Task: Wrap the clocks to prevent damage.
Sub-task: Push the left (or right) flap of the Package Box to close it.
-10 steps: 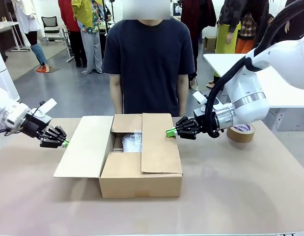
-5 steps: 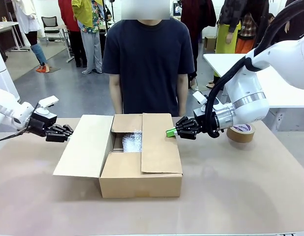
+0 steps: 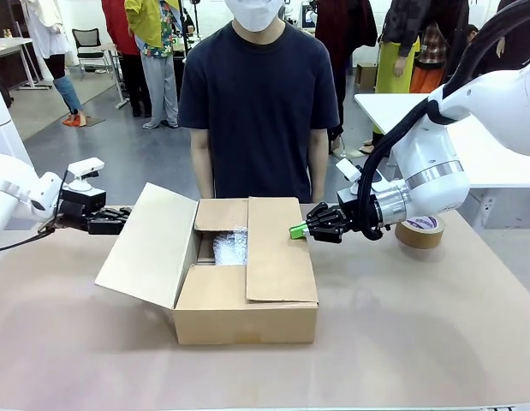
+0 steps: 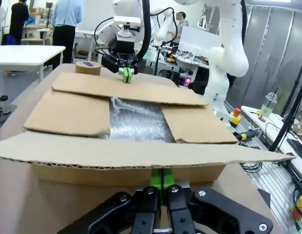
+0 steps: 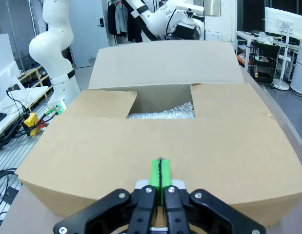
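Showing the packing stage, we see a cardboard box (image 3: 246,318) at the middle of the tabletop (image 3: 401,351), with a person (image 3: 259,103) standing at the far edge and a tape roll (image 3: 420,231) towards the far right corner. Crumpled bubble wrap (image 3: 229,247) lies inside the box, visible through the gap between the flaps. The clocks themselves are hidden, and we judge that they sit inside that wrap. The right flap (image 3: 279,253) lies folded flat over the opening, and the right claw (image 3: 297,229), jaws pressed together on nothing, has its green tips at that flap's outer edge. The left flap (image 3: 150,244) stands tilted up off the tabletop. The left claw (image 3: 121,219), likewise closed and empty, has its tips just under the flap's free edge, apparently touching its underside. We judge the cardboard to be light and stiff across its panel but weak at the crease, so a flap is best pushed with closed tips near the middle of its free edge, not at a corner. The wrap looks soft, light and somewhat slippery, and the contents are presumably fragile. Any hold on the bundle should therefore take the bulk of the padding gently and avoid pinching hard.
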Available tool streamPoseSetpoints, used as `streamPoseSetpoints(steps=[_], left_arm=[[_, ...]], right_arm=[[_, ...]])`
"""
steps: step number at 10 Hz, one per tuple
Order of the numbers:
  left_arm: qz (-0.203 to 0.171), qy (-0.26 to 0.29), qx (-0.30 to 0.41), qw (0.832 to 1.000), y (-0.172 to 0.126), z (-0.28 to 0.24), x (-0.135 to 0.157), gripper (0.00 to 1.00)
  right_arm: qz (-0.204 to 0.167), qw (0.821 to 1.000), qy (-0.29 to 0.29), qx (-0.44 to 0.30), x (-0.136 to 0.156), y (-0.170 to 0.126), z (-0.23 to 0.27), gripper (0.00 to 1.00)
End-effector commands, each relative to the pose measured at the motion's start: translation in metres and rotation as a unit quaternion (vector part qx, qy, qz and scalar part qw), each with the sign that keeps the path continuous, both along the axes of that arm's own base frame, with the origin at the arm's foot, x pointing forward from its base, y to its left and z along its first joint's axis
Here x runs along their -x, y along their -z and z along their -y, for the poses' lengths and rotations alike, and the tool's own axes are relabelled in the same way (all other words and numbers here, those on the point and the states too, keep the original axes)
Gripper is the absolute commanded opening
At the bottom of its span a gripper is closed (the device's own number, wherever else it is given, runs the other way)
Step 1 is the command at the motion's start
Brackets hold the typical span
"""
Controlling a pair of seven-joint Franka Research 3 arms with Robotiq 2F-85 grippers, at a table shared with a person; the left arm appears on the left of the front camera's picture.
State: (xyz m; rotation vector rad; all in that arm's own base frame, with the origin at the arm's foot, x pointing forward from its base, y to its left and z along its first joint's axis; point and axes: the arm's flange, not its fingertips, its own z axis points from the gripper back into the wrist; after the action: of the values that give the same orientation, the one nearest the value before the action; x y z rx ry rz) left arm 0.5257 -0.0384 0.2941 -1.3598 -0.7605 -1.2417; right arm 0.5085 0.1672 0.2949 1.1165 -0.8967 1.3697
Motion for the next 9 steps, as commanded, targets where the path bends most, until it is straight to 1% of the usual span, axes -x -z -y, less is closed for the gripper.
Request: streamPoseSetpoints(steps=[1, 3, 5, 7, 8, 9], left_arm=[[0.010, 0.000, 0.000, 1.000, -0.014, 0.024, -0.001, 0.00], [0.024, 0.008, -0.005, 1.000, -0.027, 0.047, -0.001, 0.00], [0.050, 0.015, -0.013, 0.999, -0.046, 0.070, 0.002, 0.00], [0.075, 0.008, -0.022, 0.997, -0.049, 0.092, 0.004, 0.00], [0.100, 0.000, -0.029, 0.995, -0.048, 0.103, 0.006, 0.00], [0.114, 0.002, -0.038, 0.993, -0.048, 0.115, 0.009, 0.00]], right_arm=[[-0.002, 1.000, 0.002, 0.002, 0.001, 0.003, -0.001, 0.01], [-0.002, 1.000, 0.002, 0.002, 0.001, 0.003, -0.001, 0.01], [-0.002, 1.000, 0.002, 0.002, 0.001, 0.003, -0.001, 0.01], [-0.002, 1.000, 0.002, 0.002, 0.001, 0.003, -0.001, 0.01], [-0.002, 1.000, 0.002, 0.002, 0.001, 0.003, -0.001, 0.01], [-0.002, 1.000, 0.002, 0.002, 0.001, 0.003, -0.001, 0.01]])
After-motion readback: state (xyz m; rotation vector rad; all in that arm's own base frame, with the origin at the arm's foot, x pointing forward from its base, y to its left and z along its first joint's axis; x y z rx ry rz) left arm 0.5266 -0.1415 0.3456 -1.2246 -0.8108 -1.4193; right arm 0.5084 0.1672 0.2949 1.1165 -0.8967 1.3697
